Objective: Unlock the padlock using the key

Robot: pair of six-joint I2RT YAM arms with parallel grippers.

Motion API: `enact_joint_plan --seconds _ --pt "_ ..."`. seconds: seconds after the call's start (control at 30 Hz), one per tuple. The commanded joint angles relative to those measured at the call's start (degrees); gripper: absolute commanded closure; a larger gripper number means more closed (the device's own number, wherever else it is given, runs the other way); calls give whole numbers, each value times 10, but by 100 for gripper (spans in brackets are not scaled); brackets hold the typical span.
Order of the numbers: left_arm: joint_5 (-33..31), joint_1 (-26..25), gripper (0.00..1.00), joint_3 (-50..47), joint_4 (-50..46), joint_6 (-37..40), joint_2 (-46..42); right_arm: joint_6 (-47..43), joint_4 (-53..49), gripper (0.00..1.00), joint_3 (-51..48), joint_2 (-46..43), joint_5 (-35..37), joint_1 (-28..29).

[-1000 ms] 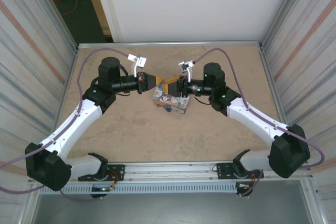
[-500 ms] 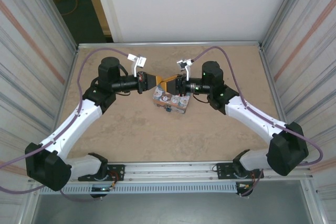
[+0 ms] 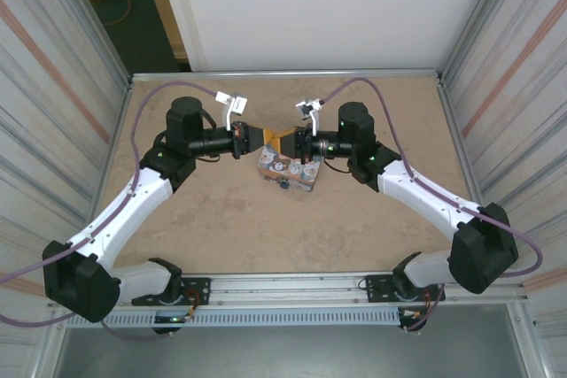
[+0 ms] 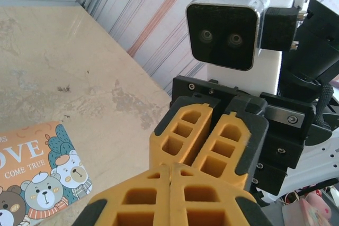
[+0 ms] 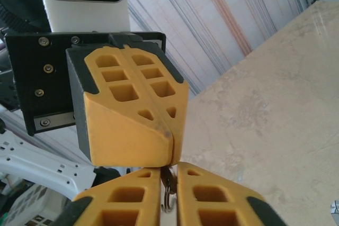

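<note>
The left gripper [image 3: 264, 137] and right gripper [image 3: 280, 140] meet tip to tip in the air, just above the far edge of the orange tin [image 3: 288, 168]. In the right wrist view, the right gripper's pads are narrowed on a small metal piece, which looks like the key [image 5: 168, 190] with its ring, though little of it shows. The left gripper's pads are pressed together with no gap. Whether its tips have any bite on the key, I cannot tell.

The padlock [image 3: 283, 185] appears to be the small dark speck at the near side of the tin, low on the table [image 3: 221, 219] and apart from both grippers.

The main risk is a slip. If this is a hand-over and the right gripper lets go before the left truly has the key, the key would drop onto the tin or the table, where so thin a thing is hard to pick up. The key could also twist between the pads and no longer line up with the keyhole. Nothing holds the padlock or the tin, so a push from the key might just slide them away.

By count: two grippers, one tin, one padlock, one key as far as can be seen
</note>
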Motion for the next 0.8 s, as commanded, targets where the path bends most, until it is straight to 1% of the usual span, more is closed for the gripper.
enact_joint_plan --seconds 0.0,0.07,0.23,0.3,0.37,0.53,0.63,0.7,0.77 --pt "9 -3 100 -6 15 -6 -6 4 10 97 20 6 -9 3" --pt "8 -3 100 -7 19 -8 -7 1 3 100 20 5 -8 4" --pt "-4 -2 99 -10 26 -11 -12 -7 -11 100 16 -2 0 3" --pt "-12 -1 85 -11 24 -10 -16 -16 -27 100 17 -6 6 2" --pt "-21 4 77 -12 23 -11 -23 -27 -47 100 17 -11 15 0" --pt "-63 17 63 -27 15 -9 -56 -65 -115 100 17 -27 41 -10" --pt "-105 18 52 -42 -3 6 -76 -91 -171 100 17 -33 70 -19" --pt "-141 18 42 -58 -22 14 -90 -102 -197 100 12 -33 87 -29" --pt "-173 18 37 -76 -39 20 -102 -103 -210 100 0 -31 96 -41"
